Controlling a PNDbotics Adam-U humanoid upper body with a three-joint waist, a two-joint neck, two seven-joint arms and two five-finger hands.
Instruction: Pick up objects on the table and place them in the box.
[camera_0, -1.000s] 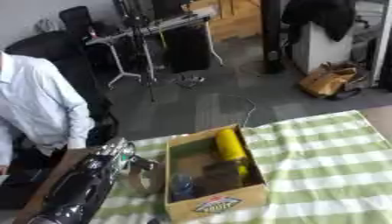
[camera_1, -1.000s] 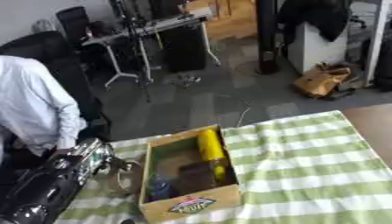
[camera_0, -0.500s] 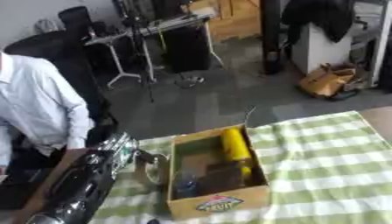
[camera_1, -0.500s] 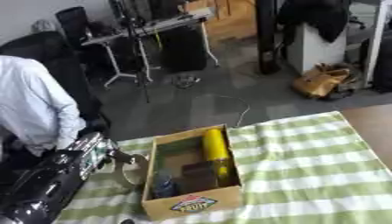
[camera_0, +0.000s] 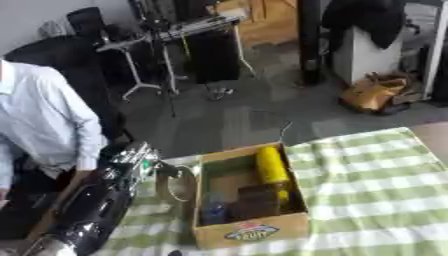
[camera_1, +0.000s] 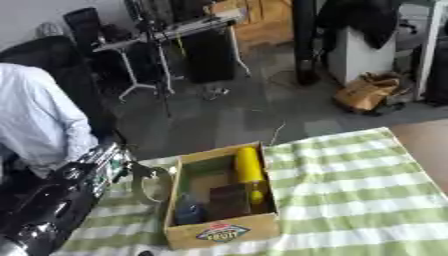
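At the far left a glossy black and silver left arm rises from the lower left corner toward the middle of the desk. Its left robot hand shows just at the left wall of the box, and something pale and ring-shaped hangs at the fingers there; whether the fingers are curled round it or straight cannot be told, and what the pale shape is cannot be made out.

Just right of that stands the open brown cardboard box, upright on the green and white checked cloth that covers the desk. A printed label sits on its near wall. Inside, a yellow cylinder-shaped object lies along the right wall, running from the far end toward the near end. A dark brown block-shaped item rests beside it in the near half, touching or nearly touching the cylinder. A small bluish object sits in the near left corner of the box, and the far left part of the floor shows greenish.

To the right of the box the checked cloth stretches bare toward the right edge, where a strip of brown desk surface shows beyond the cloth

The right robot hand appears in neither view
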